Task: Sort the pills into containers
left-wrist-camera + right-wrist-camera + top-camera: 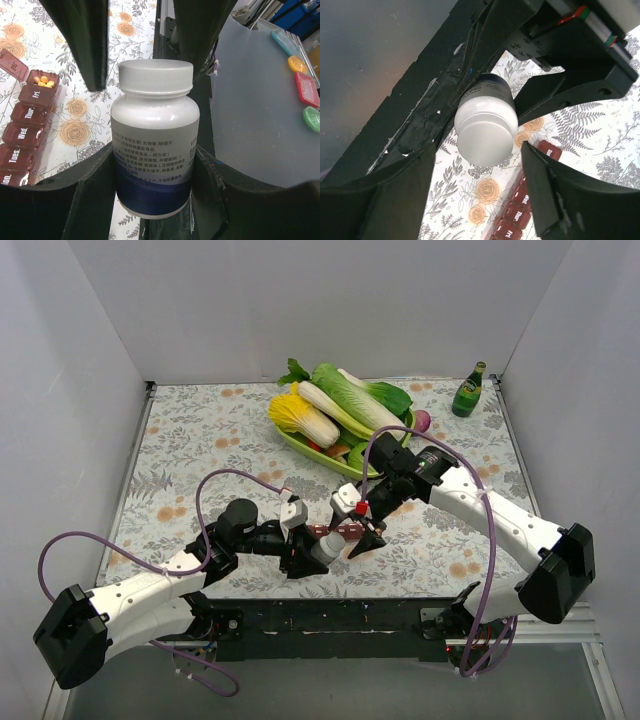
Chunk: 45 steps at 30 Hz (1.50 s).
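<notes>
My left gripper (308,558) (152,172) is shut on a mostly white pill bottle (325,548) (155,135) with a white cap (156,75), held over the table's near edge. My right gripper (368,535) (477,150) is open, its fingers (555,195) on either side of the cap (486,132) without touching it. The dark red pill organiser (338,531) (22,135) (520,210) lies just beyond the bottle. One compartment, past the Fri. one, stands open with a few orange-yellow pills (43,81) in it; the other visible lids are closed.
A green tray (300,445) of vegetables stands at the back middle, a small green bottle (467,390) at the back right. White walls close three sides. The left wrist view shows coloured pill cases (305,87) on a grey surface off the table.
</notes>
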{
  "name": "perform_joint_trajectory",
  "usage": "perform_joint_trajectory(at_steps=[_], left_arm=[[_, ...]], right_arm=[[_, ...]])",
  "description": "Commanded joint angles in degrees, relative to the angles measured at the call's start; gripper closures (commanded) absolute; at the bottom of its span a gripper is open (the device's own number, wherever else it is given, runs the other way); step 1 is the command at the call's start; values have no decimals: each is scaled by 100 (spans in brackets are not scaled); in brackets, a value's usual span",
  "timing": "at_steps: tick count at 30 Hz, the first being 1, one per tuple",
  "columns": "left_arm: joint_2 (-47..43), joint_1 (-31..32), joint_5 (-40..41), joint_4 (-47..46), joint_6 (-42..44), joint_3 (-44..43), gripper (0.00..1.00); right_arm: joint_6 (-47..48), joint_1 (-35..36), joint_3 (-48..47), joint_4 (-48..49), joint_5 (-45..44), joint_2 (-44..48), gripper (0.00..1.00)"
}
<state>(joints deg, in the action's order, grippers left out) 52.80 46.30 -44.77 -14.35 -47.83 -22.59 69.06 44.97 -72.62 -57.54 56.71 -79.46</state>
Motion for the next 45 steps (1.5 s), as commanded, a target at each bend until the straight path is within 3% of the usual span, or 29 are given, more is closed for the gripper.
perform_joint_trajectory(at_steps=[1, 6, 17, 30, 34, 37, 38, 40, 44, 45], left_arm=[[-41, 10, -67, -471, -164, -158, 100], [-33, 10, 4, -631, -235, -105, 100], [82, 10, 250, -578, -165, -167, 100], [108, 10, 364, -912, -261, -105, 100], [205, 10, 434, -1017, -314, -114, 100], [231, 10, 627, -982, -305, -123, 100], [222, 10, 697, -956, -323, -123, 100], [205, 10, 899, -824, -332, -158, 93], [3, 10, 1408, -631, -367, -211, 33], [-154, 10, 1541, -457, -367, -237, 2]], right_arm=[[-401, 117, 108, 602, -169, 221, 28], [-691, 144, 116, 735, -160, 229, 37], [-1166, 152, 134, 850, 236, 186, 35], [-1729, 223, 354, 1306, 7, 89, 20], [-1843, 240, 380, 1394, 51, 71, 29], [-1966, 240, 371, 1421, 33, 71, 45], [-1992, 240, 389, 1447, 25, 62, 55], [-2141, 240, 441, 1500, -19, 80, 62], [-2510, -39, 643, 1719, -63, 211, 67], [-2572, -137, 722, 1772, -63, 247, 68]])
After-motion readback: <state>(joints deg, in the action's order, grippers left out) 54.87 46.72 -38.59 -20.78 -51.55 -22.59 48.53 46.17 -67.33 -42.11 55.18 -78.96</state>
